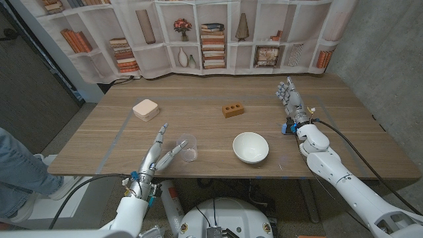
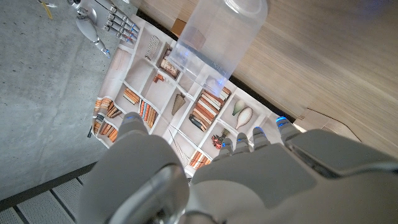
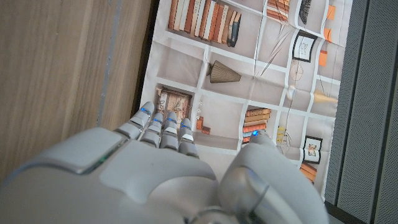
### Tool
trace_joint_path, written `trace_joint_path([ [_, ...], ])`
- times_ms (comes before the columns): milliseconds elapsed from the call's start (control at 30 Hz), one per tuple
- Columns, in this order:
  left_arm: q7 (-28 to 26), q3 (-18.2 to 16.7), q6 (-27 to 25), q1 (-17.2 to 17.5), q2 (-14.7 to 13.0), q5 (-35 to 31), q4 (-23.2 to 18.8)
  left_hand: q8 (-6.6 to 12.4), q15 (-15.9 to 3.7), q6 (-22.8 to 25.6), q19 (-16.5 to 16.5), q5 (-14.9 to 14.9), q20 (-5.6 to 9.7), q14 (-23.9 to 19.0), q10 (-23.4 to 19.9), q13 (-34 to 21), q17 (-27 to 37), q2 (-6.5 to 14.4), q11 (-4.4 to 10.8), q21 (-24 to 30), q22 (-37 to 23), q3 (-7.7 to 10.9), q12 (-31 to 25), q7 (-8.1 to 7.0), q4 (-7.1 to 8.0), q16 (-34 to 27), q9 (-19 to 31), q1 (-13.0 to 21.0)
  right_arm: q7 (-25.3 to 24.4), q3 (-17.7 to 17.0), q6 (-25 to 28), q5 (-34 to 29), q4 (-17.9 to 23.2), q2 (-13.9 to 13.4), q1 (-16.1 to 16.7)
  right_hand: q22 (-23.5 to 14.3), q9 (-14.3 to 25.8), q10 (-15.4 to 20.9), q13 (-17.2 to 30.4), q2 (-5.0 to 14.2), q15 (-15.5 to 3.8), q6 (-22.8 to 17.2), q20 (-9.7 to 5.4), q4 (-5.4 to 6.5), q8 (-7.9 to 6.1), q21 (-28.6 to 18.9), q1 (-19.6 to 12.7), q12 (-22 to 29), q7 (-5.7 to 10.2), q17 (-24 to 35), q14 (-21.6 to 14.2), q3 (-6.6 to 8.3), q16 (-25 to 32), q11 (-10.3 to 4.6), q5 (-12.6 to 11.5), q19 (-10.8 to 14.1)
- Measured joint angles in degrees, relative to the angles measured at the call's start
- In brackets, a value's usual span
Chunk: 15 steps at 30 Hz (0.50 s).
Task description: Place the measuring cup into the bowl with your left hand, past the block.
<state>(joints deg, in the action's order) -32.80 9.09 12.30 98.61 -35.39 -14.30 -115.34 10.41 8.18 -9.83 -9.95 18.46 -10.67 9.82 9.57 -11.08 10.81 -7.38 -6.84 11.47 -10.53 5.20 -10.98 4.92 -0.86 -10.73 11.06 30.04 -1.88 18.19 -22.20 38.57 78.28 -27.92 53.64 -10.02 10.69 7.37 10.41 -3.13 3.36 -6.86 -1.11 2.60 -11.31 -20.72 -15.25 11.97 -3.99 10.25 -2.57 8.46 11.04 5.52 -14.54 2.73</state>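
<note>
Head view showed the left hand (image 1: 156, 153) near the table's front edge, fingers (image 1: 160, 135) spread beside the measuring cup (image 1: 188, 147), apparently not yet gripping. Reaching seemed under way; next, closing on it, then carrying past the block (image 1: 232, 110) into the bowl (image 1: 250, 147).

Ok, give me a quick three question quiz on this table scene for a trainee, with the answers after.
1. True or false: the measuring cup already sits in the bowl.
2. Which hand is nearest the measuring cup: A, the left hand, or B, the right hand?
3. Fill in: the brown block has ___ in its top.

Key: 1 false, it lies on the table left of the bowl. 2 A. 3 holes.
</note>
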Motion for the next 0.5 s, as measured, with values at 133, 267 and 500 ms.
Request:
trace_joint_path([
  [133, -1.1, 0.5, -1.5, -0.1, 0.1, -1.2, -0.2, 0.0, 0.0, 0.0, -0.1, 0.0, -0.53, 0.0, 0.0, 0.0, 0.0, 0.0, 0.0, 0.0, 0.0, -0.17, 0.0, 0.0, 0.17, 0.0, 0.0, 0.0, 0.1, -0.1, -0.1, 0.1, -0.1, 0.0, 0.0, 0.0, 0.0, 0.0, 0.0, 0.0, 0.0, 0.0, 0.19, 0.0, 0.0, 0.0, 0.0, 0.0, 0.0, 0.0, 0.0, 0.0, 0.0, 0.0, 0.0, 0.2],
  [267, -2.1, 1.3, -3.1, -0.4, 0.2, -2.3, -0.4, 0.0, 0.0, 0.0, -0.1, 0.0, -0.53, 0.0, 0.0, 0.0, 0.0, 0.0, 0.0, 0.0, 0.0, -0.42, 0.0, 0.0, 0.03, 0.0, 0.0, 0.0, 0.2, -0.1, -0.2, 0.2, -0.2, 0.0, 0.1, 0.0, 0.0, 0.0, 0.0, 0.0, 0.0, 0.0, 0.19, 0.0, 0.0, 0.4, 0.0, 0.0, 0.0, 0.0, 0.0, 0.0, 0.0, 0.0, 0.0, 0.2],
  [500, -3.8, 2.6, -6.1, -0.8, 0.2, -4.3, -0.9, 0.41, 0.0, 0.0, -0.1, 0.4, -0.51, 0.0, 0.0, 0.0, 0.0, 0.0, 0.0, 0.0, 0.0, -0.47, -0.3, -0.01, -0.02, 0.0, 0.0, 0.0, 0.4, -0.2, -0.7, 0.3, -0.4, 0.1, 0.3, 0.0, 0.0, 0.0, 0.0, 0.0, 0.0, 0.0, 0.19, -0.24, 0.0, 0.4, 0.0, 0.0, 0.0, 0.0, 0.0, -0.24, 0.0, 0.0, 0.0, 0.2],
])
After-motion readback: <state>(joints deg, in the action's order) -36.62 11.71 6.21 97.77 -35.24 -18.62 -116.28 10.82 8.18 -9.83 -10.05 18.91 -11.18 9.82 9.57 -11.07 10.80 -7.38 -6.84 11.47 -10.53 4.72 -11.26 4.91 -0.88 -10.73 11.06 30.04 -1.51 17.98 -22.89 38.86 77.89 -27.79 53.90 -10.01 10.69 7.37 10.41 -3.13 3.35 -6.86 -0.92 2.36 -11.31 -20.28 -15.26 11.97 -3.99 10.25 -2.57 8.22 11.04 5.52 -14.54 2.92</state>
